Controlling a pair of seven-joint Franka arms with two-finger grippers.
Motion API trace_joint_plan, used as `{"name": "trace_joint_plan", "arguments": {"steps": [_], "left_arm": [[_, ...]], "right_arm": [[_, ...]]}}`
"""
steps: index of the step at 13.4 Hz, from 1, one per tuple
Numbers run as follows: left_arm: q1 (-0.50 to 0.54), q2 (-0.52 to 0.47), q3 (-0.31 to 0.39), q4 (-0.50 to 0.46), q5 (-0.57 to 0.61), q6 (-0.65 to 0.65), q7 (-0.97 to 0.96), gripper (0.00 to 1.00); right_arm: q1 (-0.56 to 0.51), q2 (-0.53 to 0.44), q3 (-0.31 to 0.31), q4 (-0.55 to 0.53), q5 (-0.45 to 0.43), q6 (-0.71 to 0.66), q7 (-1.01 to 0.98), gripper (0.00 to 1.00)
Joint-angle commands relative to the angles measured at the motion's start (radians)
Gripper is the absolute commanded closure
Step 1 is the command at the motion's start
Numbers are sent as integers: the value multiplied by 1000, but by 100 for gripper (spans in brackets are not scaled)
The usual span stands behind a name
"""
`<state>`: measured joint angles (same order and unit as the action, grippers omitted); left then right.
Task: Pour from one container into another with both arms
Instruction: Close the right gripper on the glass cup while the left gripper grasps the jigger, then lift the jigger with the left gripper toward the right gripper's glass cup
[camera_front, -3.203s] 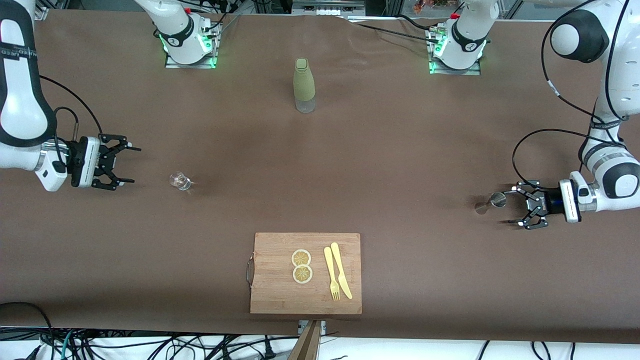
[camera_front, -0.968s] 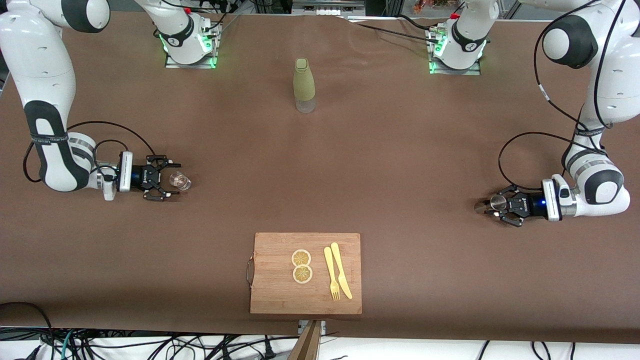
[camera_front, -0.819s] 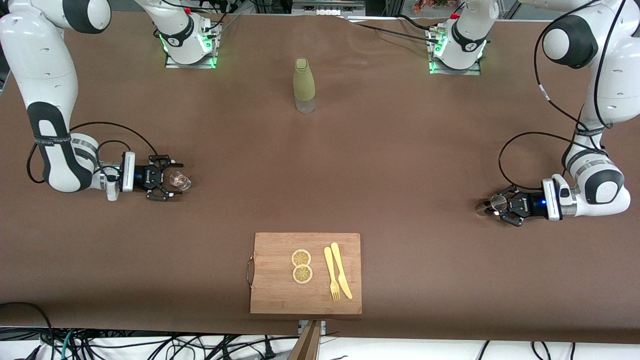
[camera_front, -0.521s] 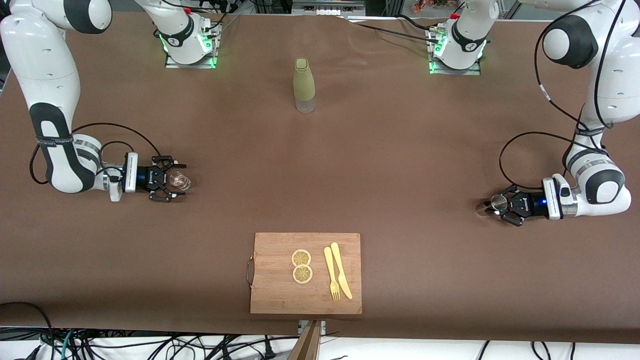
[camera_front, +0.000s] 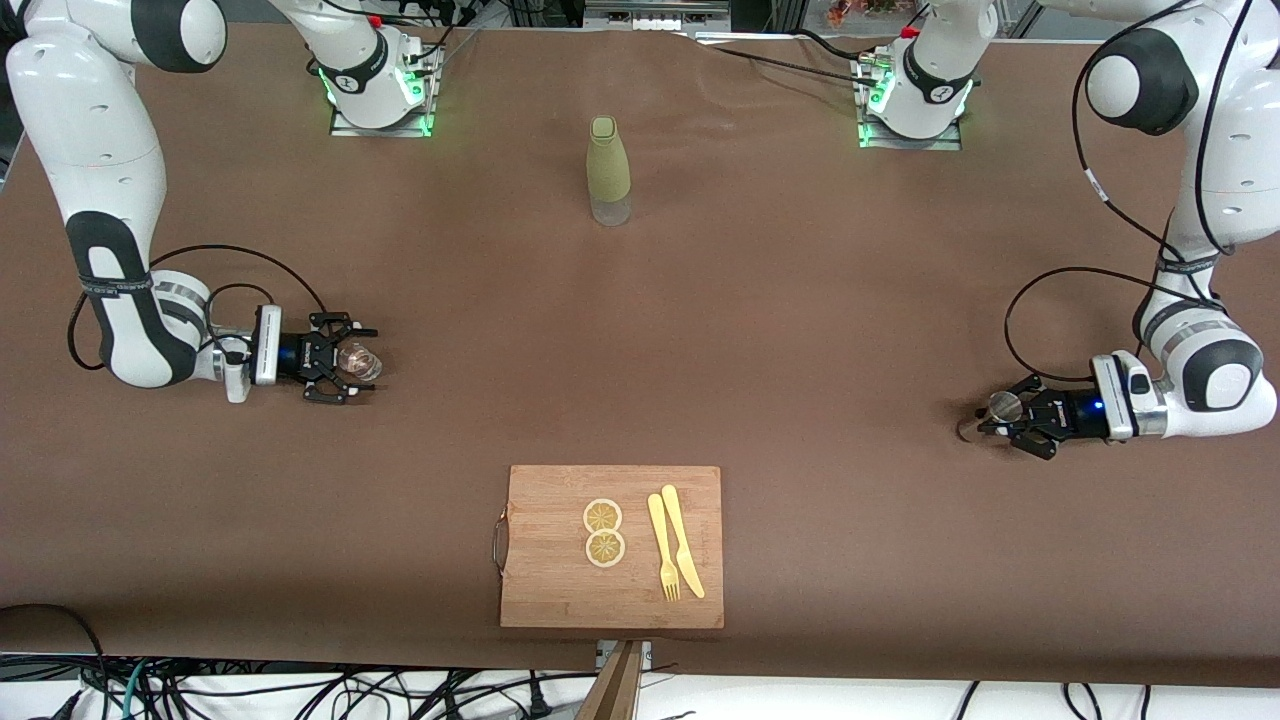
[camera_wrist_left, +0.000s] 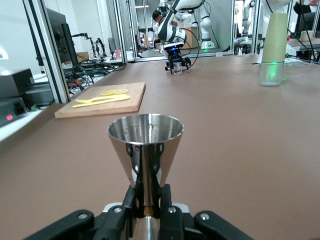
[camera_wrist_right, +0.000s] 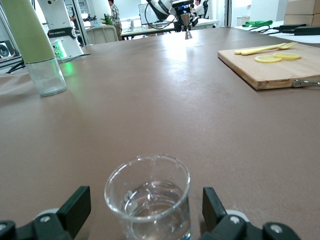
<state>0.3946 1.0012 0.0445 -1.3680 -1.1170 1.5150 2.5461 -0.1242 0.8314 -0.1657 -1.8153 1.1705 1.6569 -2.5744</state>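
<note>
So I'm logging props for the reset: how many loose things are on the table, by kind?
Glass cup: 1
Steel jigger: 1
Green bottle: 1
Cutting board: 1
Lemon slices: 2
Yellow fork: 1
Yellow knife: 1
Total: 8

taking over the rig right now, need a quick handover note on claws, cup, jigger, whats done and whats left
Left claw: shut on the steel jigger at its narrow waist, low at the left arm's end of the table.
Right claw: open, fingers on either side of the glass cup, which stands on the table at the right arm's end with clear liquid in it.
Done: jigger gripped, right claw placed around the cup.
Left: close on the cup, lift both, bring them together, pour cup into jigger.
</note>
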Motion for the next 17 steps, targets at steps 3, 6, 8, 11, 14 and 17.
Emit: {"name": "trace_joint_plan", "arguments": {"steps": [3,6,8,11,14,17], "left_arm": [[-144,-104,-3,-10,-23,46,-147,100],[-300,-142,5,-19,-30,169,-262,100],[-411,-153,17,-17,-44,241,-305,100],[-594,-132,74,-19,-208,295,-336,100],[-710,-93,75,-28,-387,402,-346,100],[-827,-90,77,-33,-438,516,-388,100]], "right_arm": [[3,23,0,14,20,-19,-18,1],[6,28,0,14,21,-19,-36,6],[5,28,0,14,21,-19,-40,15],[5,28,0,16,21,-19,-50,31],[6,29,0,18,20,-17,-50,43],[12,29,0,18,21,-17,-49,46]]}}
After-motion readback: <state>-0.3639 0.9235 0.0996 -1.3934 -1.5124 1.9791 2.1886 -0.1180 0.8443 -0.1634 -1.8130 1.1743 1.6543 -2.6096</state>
